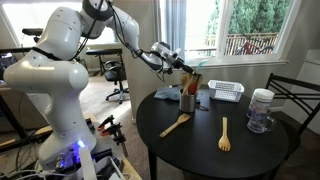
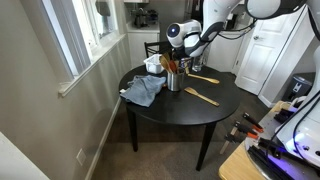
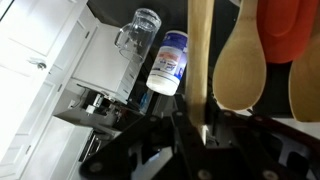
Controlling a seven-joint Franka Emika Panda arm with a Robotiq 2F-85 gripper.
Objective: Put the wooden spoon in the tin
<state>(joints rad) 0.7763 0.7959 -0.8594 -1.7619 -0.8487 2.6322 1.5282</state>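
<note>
The grey tin point(image 1: 188, 102) stands on the round black table near its far edge, and it also shows in an exterior view point(image 2: 174, 82). Wooden utensils stick up out of it. My gripper point(image 1: 181, 69) hangs just above the tin in both exterior views point(image 2: 181, 52). In the wrist view the gripper point(image 3: 197, 118) is shut on the light wood handle of the wooden spoon point(image 3: 200, 55), which points straight away from the jaws. Its teal part shows above the gripper in an exterior view. A plain spoon bowl point(image 3: 240, 65) and an orange spatula point(image 3: 290, 30) sit right beside it.
An all-wood spoon point(image 1: 175, 126) and a short fork-like utensil point(image 1: 224, 134) lie on the table point(image 1: 200, 150). A white slotted basket point(image 1: 226, 92) and a glass jar point(image 1: 262, 110) stand at the back. A grey cloth point(image 2: 143, 90) lies beside the tin.
</note>
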